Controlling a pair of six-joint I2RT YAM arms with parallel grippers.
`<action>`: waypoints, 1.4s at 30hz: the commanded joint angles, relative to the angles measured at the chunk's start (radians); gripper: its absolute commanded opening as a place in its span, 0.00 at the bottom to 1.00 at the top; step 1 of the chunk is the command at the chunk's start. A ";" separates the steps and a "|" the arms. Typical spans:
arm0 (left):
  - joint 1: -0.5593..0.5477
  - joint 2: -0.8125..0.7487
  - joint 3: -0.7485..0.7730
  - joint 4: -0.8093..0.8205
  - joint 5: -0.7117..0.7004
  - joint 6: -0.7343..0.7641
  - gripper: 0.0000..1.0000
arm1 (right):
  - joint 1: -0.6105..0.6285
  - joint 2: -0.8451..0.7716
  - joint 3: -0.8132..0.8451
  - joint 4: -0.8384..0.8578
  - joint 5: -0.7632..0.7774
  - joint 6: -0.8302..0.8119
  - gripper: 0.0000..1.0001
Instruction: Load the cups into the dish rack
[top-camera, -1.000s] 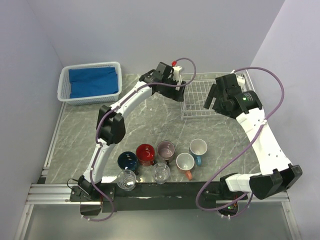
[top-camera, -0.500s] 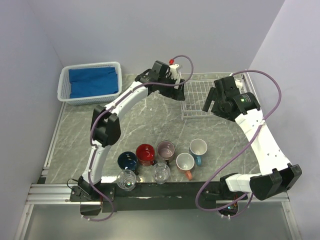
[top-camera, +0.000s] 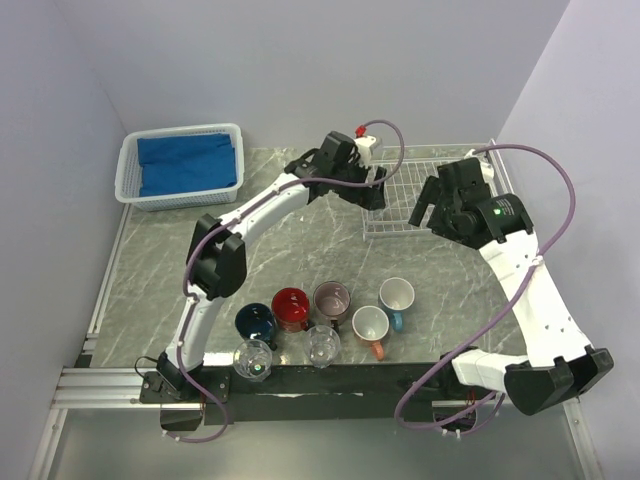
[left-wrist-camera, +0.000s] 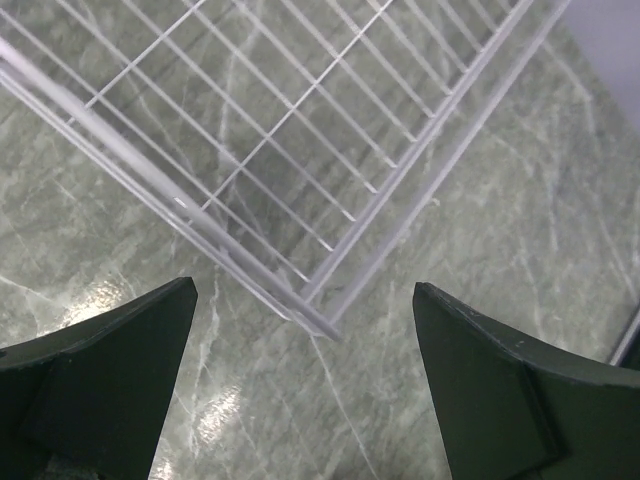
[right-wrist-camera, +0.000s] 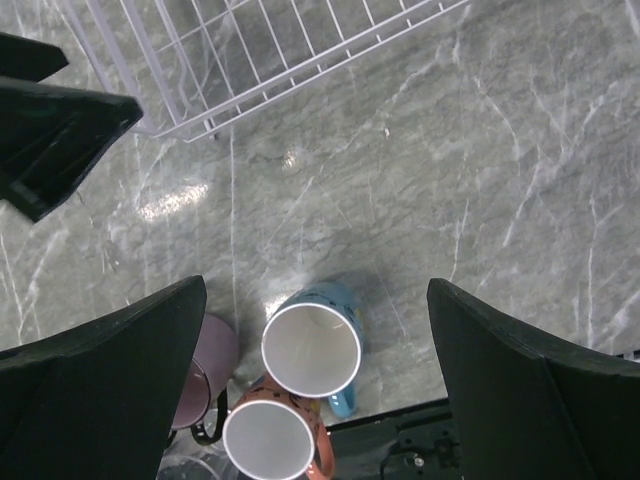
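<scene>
**Rack bare, all seven cups at the near edge**

We see the rack (top-camera: 415, 190) at the far right of the desk (top-camera: 160, 270) with nothing in it. The cups (top-camera: 331, 297) stand bunched at the middle of the near edge, none loaded yet. The left arm hangs over the rack's near left corner. The left fingers (top-camera: 377, 196) are spread wide and hold nothing, with the rack's corner wire showing between them in the left wrist view. The right fingers (top-camera: 424, 208) are likewise at full spread and empty, just beside the rack's near side.

We judge the step in hand to be the first pick. The right wrist view looks straight down on the light-blue mug (right-wrist-camera: 311, 350), with the salmon mug (right-wrist-camera: 268, 443) touching or nearly touching it on the near side. To do it well, we would:

- take the light-blue mug first, as it stands at the outside of the bunch;
- bring one finger inside the rim and one outside, on the side away from the salmon mug;
- keep the handle out of the grip;
- lift straight up before swinging toward the rack;
- keep the left arm back from the rack's corner so the two do not meet.
</scene>
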 joint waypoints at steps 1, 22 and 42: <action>0.003 0.030 -0.005 -0.003 -0.073 0.029 0.97 | -0.005 -0.037 0.058 -0.017 0.006 0.010 1.00; 0.048 0.030 -0.083 -0.017 -0.222 0.078 0.51 | -0.026 -0.066 0.049 -0.053 0.142 0.003 0.98; 0.296 -0.381 -0.597 -0.004 -0.273 0.141 0.50 | -0.186 0.311 0.129 0.121 0.169 -0.082 0.99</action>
